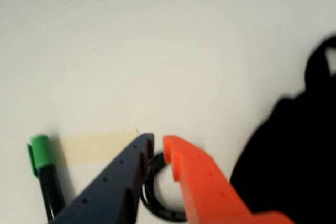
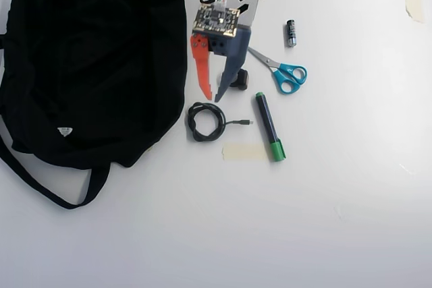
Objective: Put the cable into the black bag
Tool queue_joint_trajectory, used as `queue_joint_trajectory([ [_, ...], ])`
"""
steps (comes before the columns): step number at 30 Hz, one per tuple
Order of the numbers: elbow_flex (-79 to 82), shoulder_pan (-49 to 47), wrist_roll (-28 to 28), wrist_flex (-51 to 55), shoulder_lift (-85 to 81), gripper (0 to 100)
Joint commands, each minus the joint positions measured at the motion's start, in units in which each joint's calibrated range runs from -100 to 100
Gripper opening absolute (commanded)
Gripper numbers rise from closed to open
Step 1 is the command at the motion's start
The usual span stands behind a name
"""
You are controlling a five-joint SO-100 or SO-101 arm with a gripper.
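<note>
One gripper (image 2: 214, 99), its orange and dark-blue fingers parted and holding nothing, hangs just above the cable (image 2: 206, 121) at centre frame in the overhead view. The thin black cord lies in a small loose coil on the white table (image 2: 337, 220), its plug end trailing toward the right. In the wrist view the coil (image 1: 157, 203) shows at bottom centre through the gap between the two fingers, which suggests the arm is lined up to close on it; the pickup looks not yet made.

Filling the upper left of the overhead frame, the black bag (image 2: 94, 59) sits just beside the coil, its strap looping toward the lower left, a short carry away. A green-capped marker (image 2: 269, 126), a strip of tape (image 2: 244, 152), blue-handled scissors (image 2: 283, 72) and a small battery (image 2: 291, 33) lie to the right, clear of that route.
</note>
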Motion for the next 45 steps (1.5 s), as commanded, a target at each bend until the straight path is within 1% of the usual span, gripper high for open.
queue_joint_trajectory([
  [1,-3.0,0.0,-1.8,0.8,1.5,2],
  [5,-3.8,-0.1,-3.1,1.5,4.3,2],
  [8,-8.2,-0.4,-5.1,7.0,7.5,2],
  [9,-11.7,-0.7,-5.1,11.0,10.8,2],
  [18,-26.6,-0.5,-5.1,26.9,25.2,3],
  [22,-31.9,-0.1,-5.0,31.5,29.8,3],
  [27,-33.0,0.0,-4.9,33.0,33.1,3],
  [28,-33.0,0.0,-4.9,33.3,33.6,5],
  [31,-33.0,0.7,-4.9,33.3,35.2,14],
  [33,-33.0,1.3,-5.1,32.8,36.3,17],
  [42,-34.9,2.9,-4.7,32.5,40.4,19],
  [45,-36.8,3.0,-5.1,32.5,42.0,22],
])
